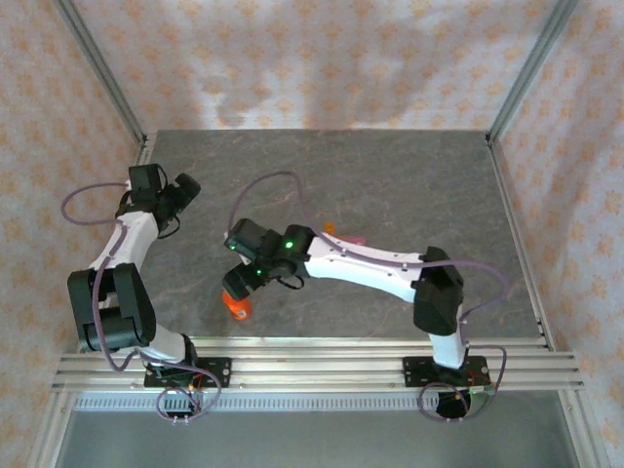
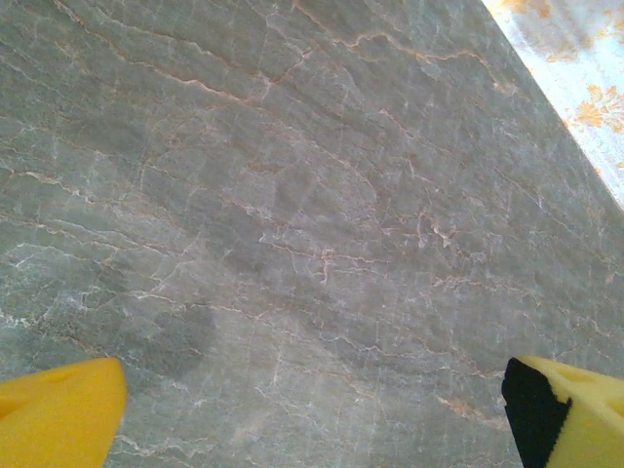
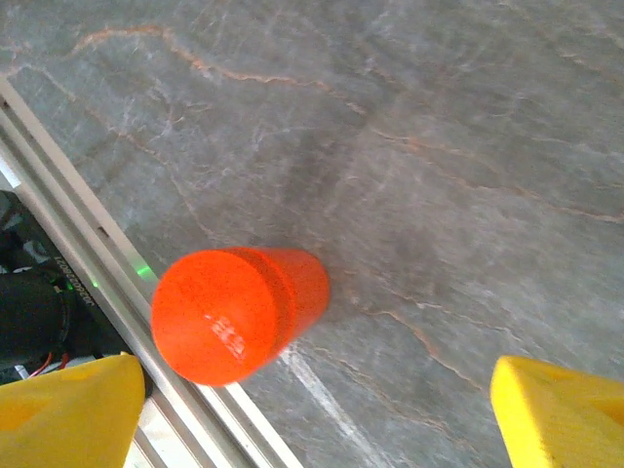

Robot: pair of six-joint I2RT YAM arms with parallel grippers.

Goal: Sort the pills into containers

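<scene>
Your right gripper hung wide open over the orange cylindrical plastic bottle, gripping nothing. The flat strip of orange-and-pink translucent cells lay beyond its forearm, well apart from those jaws. Your left gripper gaped wide over the bare grey marbled table.

No legible text, brand or number found. Orange bottle: faint pale marks on top of its cap, too blurred to read. Wallpaper around the desk: repeated orange floral motif, no lettering.
</scene>
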